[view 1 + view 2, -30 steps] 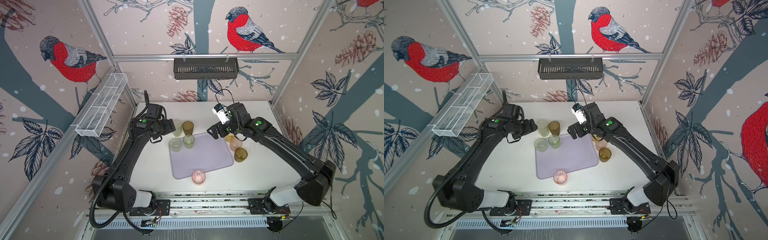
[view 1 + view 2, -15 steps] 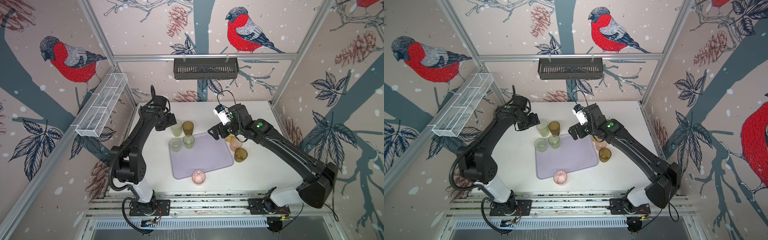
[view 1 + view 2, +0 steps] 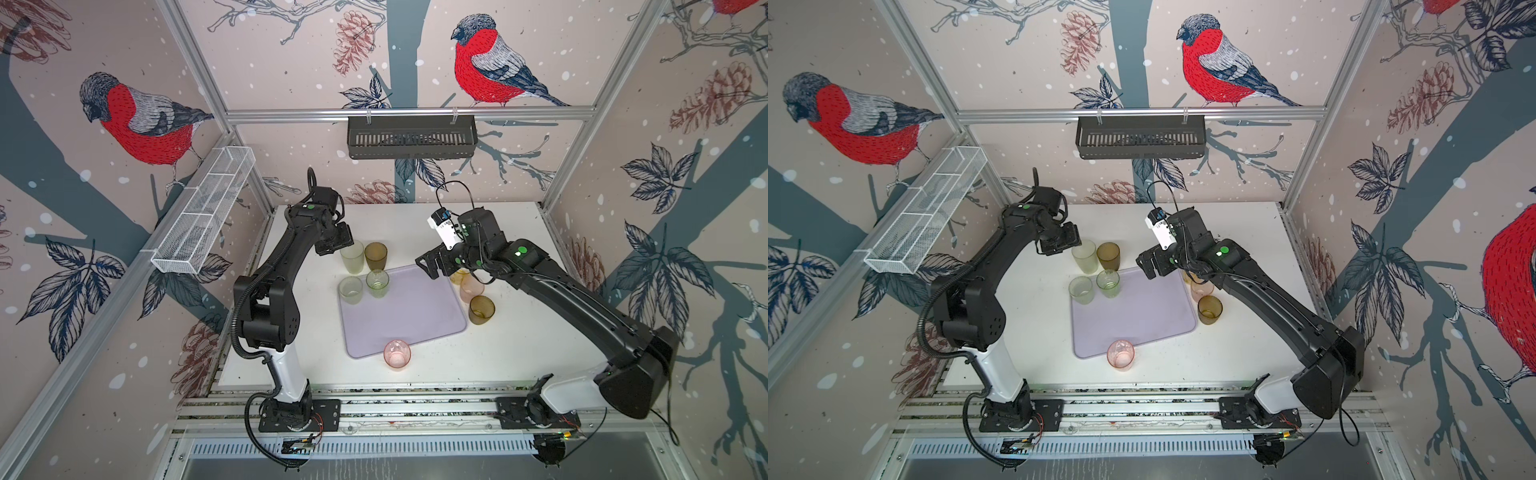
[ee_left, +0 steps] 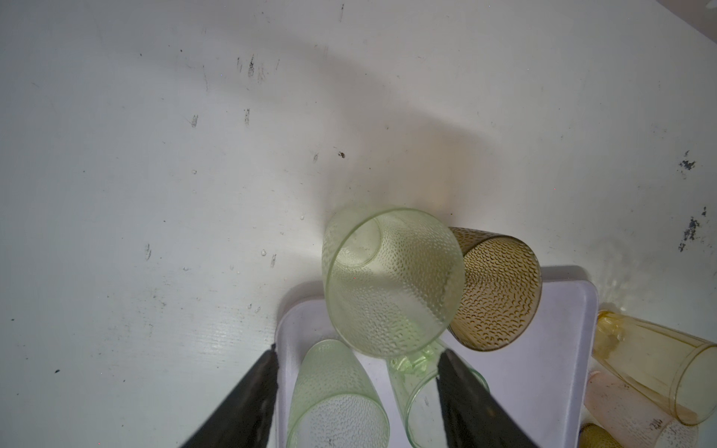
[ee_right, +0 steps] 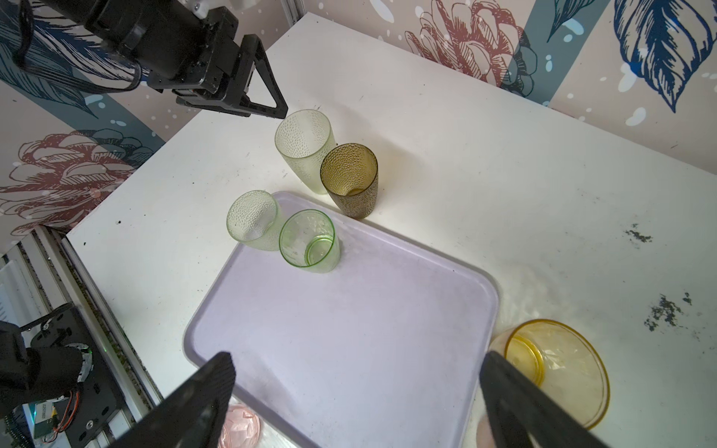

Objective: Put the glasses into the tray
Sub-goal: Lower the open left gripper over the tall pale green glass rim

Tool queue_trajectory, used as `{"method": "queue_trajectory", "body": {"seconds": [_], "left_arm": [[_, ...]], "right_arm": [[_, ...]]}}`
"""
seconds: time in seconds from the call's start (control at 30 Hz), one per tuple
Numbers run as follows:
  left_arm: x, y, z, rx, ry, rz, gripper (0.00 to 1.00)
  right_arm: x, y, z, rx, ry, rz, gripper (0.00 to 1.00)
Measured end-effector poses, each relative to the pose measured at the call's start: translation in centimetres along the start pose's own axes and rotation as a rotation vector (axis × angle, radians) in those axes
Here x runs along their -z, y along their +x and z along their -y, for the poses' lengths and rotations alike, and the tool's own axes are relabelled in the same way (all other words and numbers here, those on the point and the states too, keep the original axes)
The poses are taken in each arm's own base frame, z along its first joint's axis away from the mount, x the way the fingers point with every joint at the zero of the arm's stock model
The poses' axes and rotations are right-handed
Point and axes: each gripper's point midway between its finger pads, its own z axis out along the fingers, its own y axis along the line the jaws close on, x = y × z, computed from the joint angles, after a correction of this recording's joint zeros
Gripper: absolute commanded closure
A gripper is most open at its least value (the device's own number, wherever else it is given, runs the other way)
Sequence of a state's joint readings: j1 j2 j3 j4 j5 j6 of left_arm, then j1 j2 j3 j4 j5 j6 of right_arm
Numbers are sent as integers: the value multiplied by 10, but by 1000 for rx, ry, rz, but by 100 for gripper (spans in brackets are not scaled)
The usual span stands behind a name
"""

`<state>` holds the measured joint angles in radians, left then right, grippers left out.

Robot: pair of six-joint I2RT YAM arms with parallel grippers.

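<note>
- My left pincer (image 3: 332,248) hangs at the rim of the tall pale green glass (image 3: 352,257). Its jaws are apart and grasp nothing.
- That glass stands on the desk (image 3: 519,232) just behind the far edge of the tray (image 3: 407,307), tight against the brown glass (image 3: 376,257). I cannot tell whether the two touch.
- If a finger (image 4: 252,391) comes down on the rim rather than past it, I'd expect the glass to tip into its brown neighbour and both to go over.
- The walls taper, though they are dimpled, so a light squeeze may let the glass slide out on the lift.
- A second pale green glass (image 3: 350,289) and the brighter green glass (image 3: 377,283) sit in the tray's far left corner, right under the likely carry path. A low carry would knock them.
- My right pincer (image 3: 430,266) is spread wide and empty over the tray's right edge.
- Below it the amber-yellow glass (image 5: 551,368), the peach glass (image 3: 471,288) and a darker amber glass (image 3: 481,309) crowd together on the desk beside the tray. Reaching for one could shove the others.
- The pink glass (image 3: 397,353) stands on the desk at the near rim, and nudging the tray would bump it.
- Both arms reach toward the tray, so I'd move one at a time.
</note>
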<state>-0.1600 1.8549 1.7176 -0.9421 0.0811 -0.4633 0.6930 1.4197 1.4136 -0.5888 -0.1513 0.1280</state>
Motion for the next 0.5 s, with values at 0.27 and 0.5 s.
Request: {"method": "queue_trajectory", "body": {"seconds": [0.27,0.5], "left_arm": [[-14,0,-5,-20,-36,-26,42],[-26,2,-9,-39,-56,-50,56]], "right_arm": [[-2,4,1,-1,0,-6,0],[-5,6,1,-3,-3,-15,0]]}}
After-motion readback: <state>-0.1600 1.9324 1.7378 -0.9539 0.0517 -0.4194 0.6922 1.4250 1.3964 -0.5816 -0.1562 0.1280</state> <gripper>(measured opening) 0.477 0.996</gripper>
